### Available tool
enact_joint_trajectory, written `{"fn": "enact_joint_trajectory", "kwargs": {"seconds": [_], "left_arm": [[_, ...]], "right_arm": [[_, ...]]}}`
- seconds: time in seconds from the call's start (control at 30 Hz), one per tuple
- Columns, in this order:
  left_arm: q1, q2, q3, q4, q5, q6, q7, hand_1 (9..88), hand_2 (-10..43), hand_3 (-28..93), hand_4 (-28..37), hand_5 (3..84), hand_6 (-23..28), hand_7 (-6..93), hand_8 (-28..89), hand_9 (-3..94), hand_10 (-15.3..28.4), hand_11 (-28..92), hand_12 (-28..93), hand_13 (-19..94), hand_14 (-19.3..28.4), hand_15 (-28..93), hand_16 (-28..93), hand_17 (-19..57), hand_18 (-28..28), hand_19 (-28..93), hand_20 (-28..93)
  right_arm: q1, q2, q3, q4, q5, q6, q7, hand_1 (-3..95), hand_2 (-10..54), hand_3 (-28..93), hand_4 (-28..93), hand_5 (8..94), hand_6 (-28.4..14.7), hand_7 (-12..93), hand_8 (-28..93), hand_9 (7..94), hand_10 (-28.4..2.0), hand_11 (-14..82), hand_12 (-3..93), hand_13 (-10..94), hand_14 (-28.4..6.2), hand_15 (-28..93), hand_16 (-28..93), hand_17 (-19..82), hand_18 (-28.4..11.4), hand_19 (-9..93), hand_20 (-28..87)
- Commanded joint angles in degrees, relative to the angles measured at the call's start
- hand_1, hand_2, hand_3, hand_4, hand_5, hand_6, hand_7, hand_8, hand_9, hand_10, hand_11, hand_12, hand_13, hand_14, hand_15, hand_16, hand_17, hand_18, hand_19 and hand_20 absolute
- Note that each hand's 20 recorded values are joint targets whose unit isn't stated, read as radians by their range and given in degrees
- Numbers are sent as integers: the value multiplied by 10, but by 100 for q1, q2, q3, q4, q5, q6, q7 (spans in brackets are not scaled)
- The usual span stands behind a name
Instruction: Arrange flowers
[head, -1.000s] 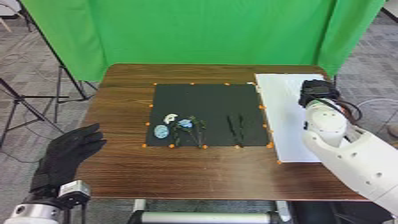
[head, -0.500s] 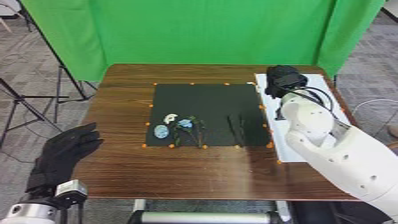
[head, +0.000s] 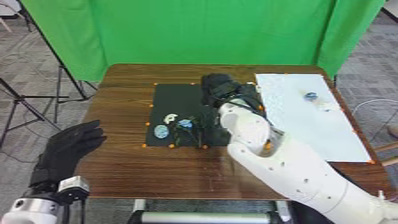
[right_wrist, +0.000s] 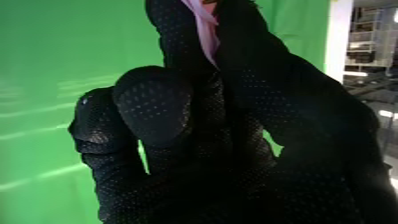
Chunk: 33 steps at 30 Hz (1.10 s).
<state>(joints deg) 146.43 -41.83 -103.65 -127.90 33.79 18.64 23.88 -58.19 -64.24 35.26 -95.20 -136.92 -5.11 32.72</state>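
Hanging at lower left: black-gloved left hand (head: 71, 147), fingers loosely extended. On the square black mat (head: 174, 102) lie a pale-blue oval piece (head: 161, 131), small white piece (head: 170, 119) and blue, green-stemmed flower (head: 185, 123). Above the mat, upper centre, black-gloved right hand (head: 220, 87) clamps a thin pink strip (right_wrist: 207, 36). Right: white sheet (head: 306, 135), small blue bloom (head: 310, 95) on it.

**Our Count: Mostly Ones and Twos**

We count two blue blooms (head: 186, 123), two small whitish pieces (head: 170, 118), one blue oval (head: 161, 132) and one pink strip (right_wrist: 206, 35). We have one black mat (head: 178, 102), one white sheet (head: 298, 125), one wooden table (head: 124, 170) and one green curtain (head: 213, 35). There are two white arms (head: 306, 180) and two gloved hands, one left hand (head: 69, 147) and one right hand (head: 222, 89). The green stems (head: 197, 136) and orange markers (head: 145, 145) are several; we cannot give exact totals.
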Motion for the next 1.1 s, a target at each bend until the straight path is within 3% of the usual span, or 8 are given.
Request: {"fn": "enact_joint_trajectory", "kwargs": {"seconds": [0.03,0.17,0.43,0.67,0.93,1.1], "left_arm": [[-51,-87,-20,38,90,-142,-127,274,29,816,-198,426,120,197,-109,367,211,389,100,252,268,651,-142,-91,228,600,160],[-99,-96,-16,60,110,-175,-142,274,29,817,-198,426,119,197,-108,368,211,389,101,252,268,652,-142,-91,228,600,160],[-276,-148,-27,106,205,-302,-325,274,30,814,-199,426,119,197,-108,368,211,388,101,251,268,651,-142,-91,228,600,160],[-321,-162,-20,123,231,-346,-372,273,30,815,-198,425,119,198,-109,367,211,388,102,252,268,652,-142,-91,227,600,160],[-330,-164,-4,123,204,-287,-372,274,30,814,-198,426,119,198,-109,368,211,387,101,251,269,651,-142,-92,228,600,160],[-260,-196,-22,107,198,-265,-354,276,33,822,-193,426,119,198,-109,368,211,387,101,252,269,652,-142,-92,228,601,160]], "right_arm": [[-214,-289,-43,235,-146,-70,115,570,-92,763,-283,801,-9,242,34,890,-80,167,378,766,-50,718,215,439,-201,932,322],[-320,-377,-27,326,-172,-84,130,568,-91,764,-283,799,-8,243,34,889,-80,167,379,765,-51,717,215,438,-201,932,321],[-410,-505,-57,449,-175,-12,225,558,-88,768,-283,792,-6,246,31,884,-80,167,375,762,-52,714,214,435,-201,932,314],[-401,-618,-101,427,-324,-46,182,555,-88,771,-283,787,-7,248,27,882,-81,168,371,760,-54,710,212,432,-202,932,309],[-491,-611,-26,317,-257,-323,192,519,-92,775,-283,765,-16,243,16,852,-92,174,355,739,-65,714,211,418,-206,932,296],[-578,-597,60,261,-170,-487,214,476,-95,780,-283,755,-23,239,13,823,-105,237,303,729,-71,718,206,410,-207,932,290]]}}
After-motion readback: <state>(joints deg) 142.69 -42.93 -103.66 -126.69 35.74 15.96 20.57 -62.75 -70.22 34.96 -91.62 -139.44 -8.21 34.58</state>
